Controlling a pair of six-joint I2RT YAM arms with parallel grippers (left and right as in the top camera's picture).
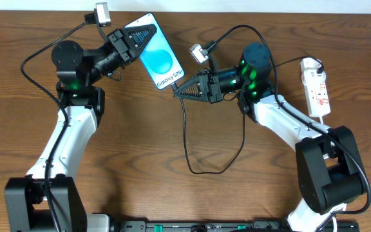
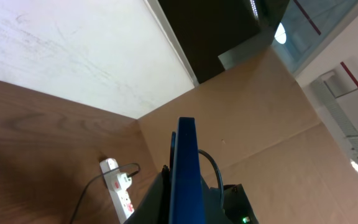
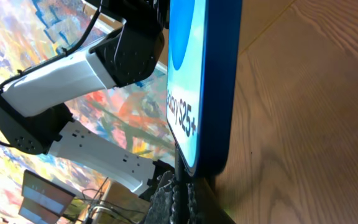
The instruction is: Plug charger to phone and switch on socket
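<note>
Left tool [image 1: 148,31] grips "Galaxy S25+" phone [image 1: 163,61]; right tool [image 1: 176,90], charger [image 1: 185,135].

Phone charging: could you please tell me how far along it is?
Done: left tool grips phone. In hand: right tool holds charger at the phone's bottom edge; whether it is seated is unclear. Left: socket, no tool near it.

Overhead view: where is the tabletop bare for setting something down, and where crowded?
Free: wooden table between the left arm's white link and the thin black charger cable. Crowded: around the blue smartphone, left gripper and right gripper; by the white power strip.
</note>
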